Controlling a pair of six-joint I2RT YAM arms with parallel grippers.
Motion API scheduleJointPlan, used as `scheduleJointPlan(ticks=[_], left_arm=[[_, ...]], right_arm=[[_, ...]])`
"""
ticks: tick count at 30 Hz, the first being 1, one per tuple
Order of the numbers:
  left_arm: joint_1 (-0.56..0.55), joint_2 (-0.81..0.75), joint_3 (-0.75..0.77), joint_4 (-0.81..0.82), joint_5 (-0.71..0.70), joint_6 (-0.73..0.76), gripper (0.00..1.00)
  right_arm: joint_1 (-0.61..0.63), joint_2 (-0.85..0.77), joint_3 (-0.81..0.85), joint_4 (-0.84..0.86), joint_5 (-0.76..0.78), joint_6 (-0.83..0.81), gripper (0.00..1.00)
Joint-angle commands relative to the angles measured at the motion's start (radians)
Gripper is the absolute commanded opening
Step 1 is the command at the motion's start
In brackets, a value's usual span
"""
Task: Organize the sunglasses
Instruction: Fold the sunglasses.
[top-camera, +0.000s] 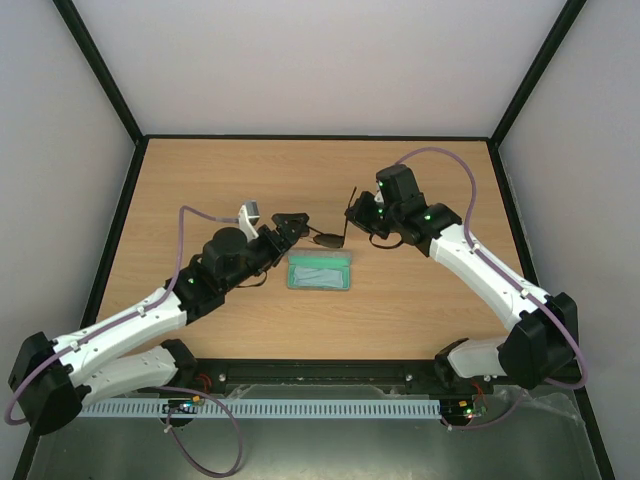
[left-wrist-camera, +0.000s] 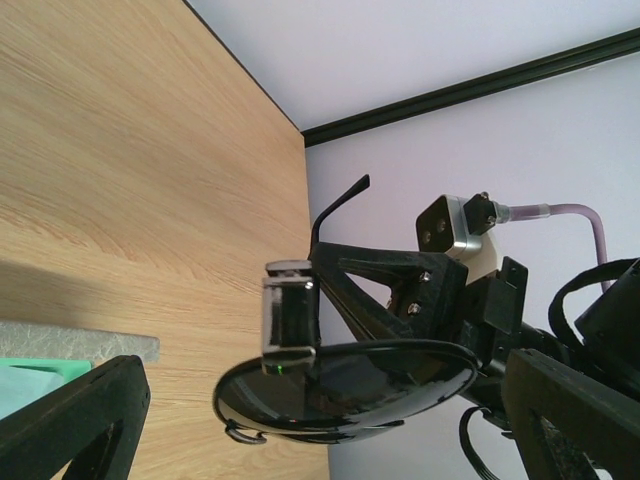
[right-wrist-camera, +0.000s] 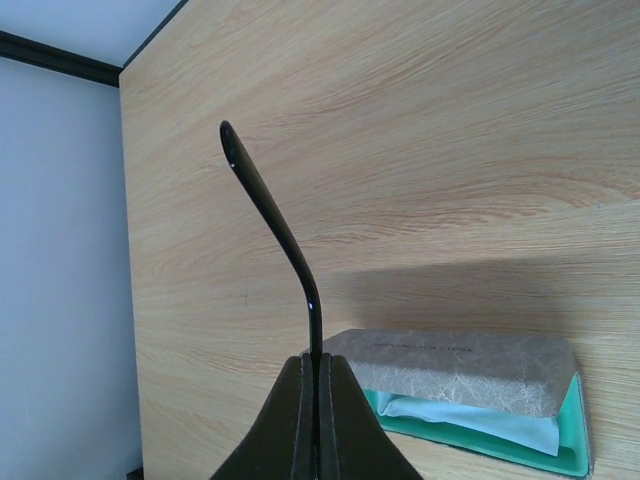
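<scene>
The sunglasses (top-camera: 328, 238) hang in the air between my two grippers, just above the far edge of the open case (top-camera: 320, 272). My right gripper (top-camera: 353, 220) is shut on one thin black temple arm (right-wrist-camera: 270, 215), which curves up out of its fingertips (right-wrist-camera: 317, 372). In the left wrist view a dark round lens (left-wrist-camera: 345, 385) lies between the spread fingers (left-wrist-camera: 75, 420) of my left gripper (top-camera: 292, 226), which is open around it without touching. The right gripper's black body (left-wrist-camera: 395, 290) shows behind the lens.
The grey textured case (right-wrist-camera: 450, 368) lies open on the wooden table (top-camera: 200, 190), its teal inside holding the light blue cloth (right-wrist-camera: 480, 415). Its grey edge also shows in the left wrist view (left-wrist-camera: 80, 345). Black frame rails border the table.
</scene>
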Motion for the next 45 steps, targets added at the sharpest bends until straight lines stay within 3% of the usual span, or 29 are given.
scheduleJointPlan(ticks=[1,21,45], left_arm=[[-0.005,0.014,-0.014,0.056,-0.012,0.000,0.99],[-0.006,0.070,-0.003,0.067,-0.027,-0.028,0.99],[-0.006,0.112,0.009,0.055,-0.012,-0.050,0.81]], right_arm=[[-0.003,-0.030,-0.020,0.035,-0.013,0.022,0.01],[0.008,-0.049,-0.083,0.057,-0.006,0.028,0.01],[0.038,-0.025,-0.094,0.047,0.055,0.010,0.01]])
